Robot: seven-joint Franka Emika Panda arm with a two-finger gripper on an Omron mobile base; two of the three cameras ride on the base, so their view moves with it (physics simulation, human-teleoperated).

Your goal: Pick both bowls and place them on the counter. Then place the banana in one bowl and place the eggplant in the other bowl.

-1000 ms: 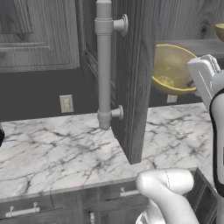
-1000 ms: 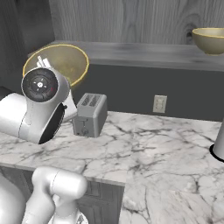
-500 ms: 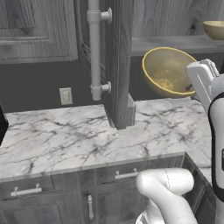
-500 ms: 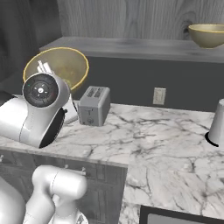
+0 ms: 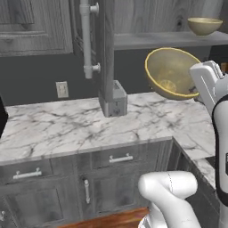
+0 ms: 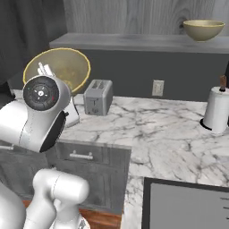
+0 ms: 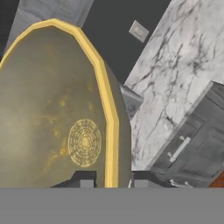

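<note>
Base has driven since a second ago: both base views shifted, toaster (image 6: 98, 97) and paper-towel roll (image 6: 216, 110) now in frame. Held bowl (image 5: 171, 73) is tipped on edge above the counter (image 5: 67, 127), clear of it. Gripper (image 7: 110, 181) jaws narrow, pinching its yellow rim. Second bowl (image 6: 203, 29) sits upright on the grey shelf (image 6: 134, 42) above the counter.

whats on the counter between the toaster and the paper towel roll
Nothing: bare marble counter runs from the toaster to the paper towel roll, in the right base view.
</note>
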